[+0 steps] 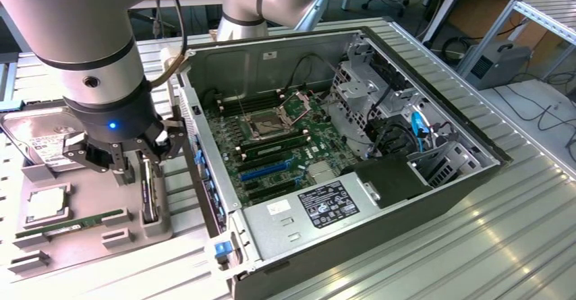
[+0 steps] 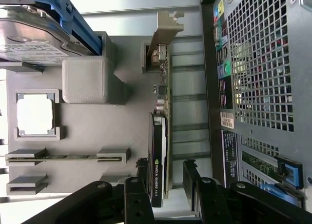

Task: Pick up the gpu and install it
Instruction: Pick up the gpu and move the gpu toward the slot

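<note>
Gripper [image 1: 135, 170] low over the grey tray [image 1: 90, 243] at the exterior view's left, just beside the open computer case [image 1: 270, 54]. Jaws part open, one finger on each side of the graphics card [image 1: 150, 195], not clamped on it.

Graphics card standing on its long edge in a slot of the tray, along the side nearest the case, not lifted. In the wrist view, the same card [image 2: 160, 136] between the black fingers [image 2: 193, 177] of the gripper [image 2: 165, 173], with a clear gap on the case side. Dark face with a green mark at the gripper end, metal bracket [image 2: 168, 26] at the other end.

Elsewhere on the tray [image 2: 126, 136], to the left of the card: hard drive [image 1: 36, 141] at the far end, processor chip [image 1: 45, 205] in a square pocket nearer, memory stick [image 1: 72, 224] nearer still.

Case [image 2: 263, 63] lying on its side on the ribbed metal table [image 1: 468, 246], circuit board [image 1: 270, 145] exposed.
</note>
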You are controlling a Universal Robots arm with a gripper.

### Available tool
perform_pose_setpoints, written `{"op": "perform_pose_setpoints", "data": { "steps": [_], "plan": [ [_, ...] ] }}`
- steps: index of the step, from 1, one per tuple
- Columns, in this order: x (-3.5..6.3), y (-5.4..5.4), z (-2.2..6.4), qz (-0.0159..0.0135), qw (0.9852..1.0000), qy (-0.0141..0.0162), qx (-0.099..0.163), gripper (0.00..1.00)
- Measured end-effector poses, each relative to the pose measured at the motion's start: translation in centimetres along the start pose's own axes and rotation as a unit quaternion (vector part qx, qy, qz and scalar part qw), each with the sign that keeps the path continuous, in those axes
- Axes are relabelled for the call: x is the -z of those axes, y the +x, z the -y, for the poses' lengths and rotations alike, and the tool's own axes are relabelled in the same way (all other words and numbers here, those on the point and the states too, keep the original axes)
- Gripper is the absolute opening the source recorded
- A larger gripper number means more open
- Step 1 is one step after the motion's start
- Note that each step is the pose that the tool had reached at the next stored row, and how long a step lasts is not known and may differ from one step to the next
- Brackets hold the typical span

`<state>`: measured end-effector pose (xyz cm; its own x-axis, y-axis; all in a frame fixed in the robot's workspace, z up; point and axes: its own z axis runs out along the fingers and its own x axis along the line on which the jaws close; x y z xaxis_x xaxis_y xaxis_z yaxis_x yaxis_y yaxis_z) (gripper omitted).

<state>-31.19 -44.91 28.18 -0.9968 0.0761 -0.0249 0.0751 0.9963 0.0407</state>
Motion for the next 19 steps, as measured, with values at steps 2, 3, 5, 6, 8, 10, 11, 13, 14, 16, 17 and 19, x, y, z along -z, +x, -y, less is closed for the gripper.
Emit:
{"op": "perform_pose_setpoints", "data": {
  "steps": [2, 3, 5, 6, 8, 10, 11, 13, 14, 16, 17, 19],
  "plan": [
    [-0.06, 0.00, 0.00, 0.0000, 1.0000, 0.0000, 0.000, 0.42],
    [-0.09, 0.00, 0.00, 0.0000, 1.0000, 0.0000, 0.000, 0.42],
    [-0.15, 0.00, 0.01, 0.0000, 1.0000, 0.0000, 0.000, 0.42],
    [-0.18, 0.00, 0.01, 0.0000, 1.0000, 0.0000, 0.000, 0.42],
    [-0.23, 0.01, 0.01, 0.0000, 1.0000, 0.0000, 0.000, 0.42],
    [-0.27, 0.01, 0.01, 0.0000, 1.0000, 0.0000, 0.000, 0.42],
    [-0.30, 0.01, 0.01, 0.0000, 1.0000, 0.0000, 0.000, 0.42],
    [-0.35, 0.01, 0.01, 0.0000, 1.0000, 0.0000, 0.000, 0.42],
    [-0.37, 0.01, 0.02, 0.0000, 1.0000, 0.0000, 0.000, 0.42],
    [-0.42, 0.01, 0.02, 0.0000, 1.0000, 0.0000, 0.000, 0.42],
    [-0.48, 0.01, 0.02, 0.0001, 1.0000, 0.0000, 0.000, 0.42],
    [-0.54, 0.01, 0.02, 0.0000, 1.0000, 0.0000, 0.000, 0.42]
  ]
}}
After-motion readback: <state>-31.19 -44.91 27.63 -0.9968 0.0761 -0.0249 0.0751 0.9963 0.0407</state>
